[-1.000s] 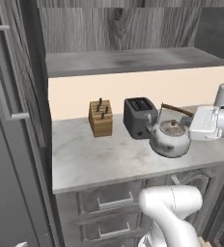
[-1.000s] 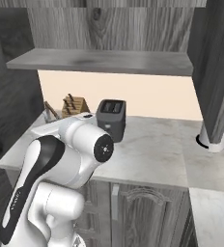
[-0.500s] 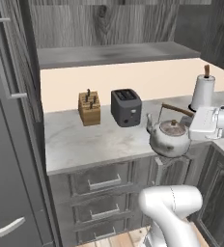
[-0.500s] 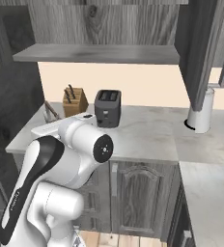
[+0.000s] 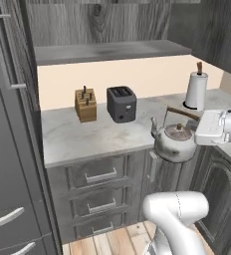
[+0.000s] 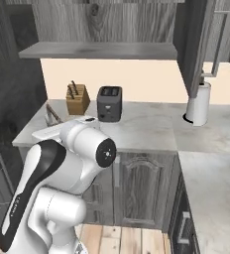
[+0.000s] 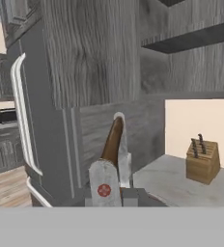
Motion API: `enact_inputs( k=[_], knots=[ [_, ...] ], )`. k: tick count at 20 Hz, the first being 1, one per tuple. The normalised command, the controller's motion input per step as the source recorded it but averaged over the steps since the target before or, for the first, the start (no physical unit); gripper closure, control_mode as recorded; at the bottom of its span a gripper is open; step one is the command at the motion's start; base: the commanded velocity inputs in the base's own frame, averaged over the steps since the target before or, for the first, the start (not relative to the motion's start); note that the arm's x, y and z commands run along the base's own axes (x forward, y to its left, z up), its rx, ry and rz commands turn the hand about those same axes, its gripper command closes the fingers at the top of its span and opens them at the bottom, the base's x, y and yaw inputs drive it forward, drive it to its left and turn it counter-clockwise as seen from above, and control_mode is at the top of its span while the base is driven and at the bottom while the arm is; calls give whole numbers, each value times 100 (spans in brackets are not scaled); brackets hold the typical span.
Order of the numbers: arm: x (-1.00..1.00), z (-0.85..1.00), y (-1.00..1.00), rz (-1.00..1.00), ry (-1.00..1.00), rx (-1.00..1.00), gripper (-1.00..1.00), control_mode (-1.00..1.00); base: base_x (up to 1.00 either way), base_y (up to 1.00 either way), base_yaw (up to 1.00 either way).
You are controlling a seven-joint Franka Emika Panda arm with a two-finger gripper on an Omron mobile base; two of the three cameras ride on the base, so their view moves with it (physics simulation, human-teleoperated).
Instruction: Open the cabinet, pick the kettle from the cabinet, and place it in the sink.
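Kettle [image 5: 174, 141]: hangs in the air just off the countertop's [image 5: 87, 134] front edge, directly ahead of the gripper [image 5: 199, 130].
Gripper: fingers pinched on the kettle's brown handle [image 7: 112, 141].
Toaster [image 5: 121, 103]: well beyond the kettle, beside the knife block [image 5: 85, 104].

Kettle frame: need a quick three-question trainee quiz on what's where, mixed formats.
1. True or false: the gripper is shut on the brown handle of the kettle.
2. What stands right of the knife block in the left base view? A) toaster B) bowl C) pan
3. Fill in: the white paper towel roll stands upright on the ____.

Key: 1 true; 2 A; 3 countertop
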Motion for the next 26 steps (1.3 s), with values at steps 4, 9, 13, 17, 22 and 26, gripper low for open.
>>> enact_inputs(
  k=[4, 9, 13, 17, 22, 26],
  knots=[
    [0, 0, 0, 0, 0, 0, 100, 100, -51, -8, -31],
    [0, 0, 0, 0, 0, 0, 100, 100, -37, 0, -57],
    [0, 0, 0, 0, 0, 0, 100, 100, -28, 0, -67],
    [0, 0, 0, 0, 0, 0, 100, 100, -29, 0, -69],
    [0, 0, 0, 0, 0, 0, 100, 100, -25, 0, -65],
    [0, 0, 0, 0, 0, 0, 100, 100, -22, -3, -65]
  ],
)
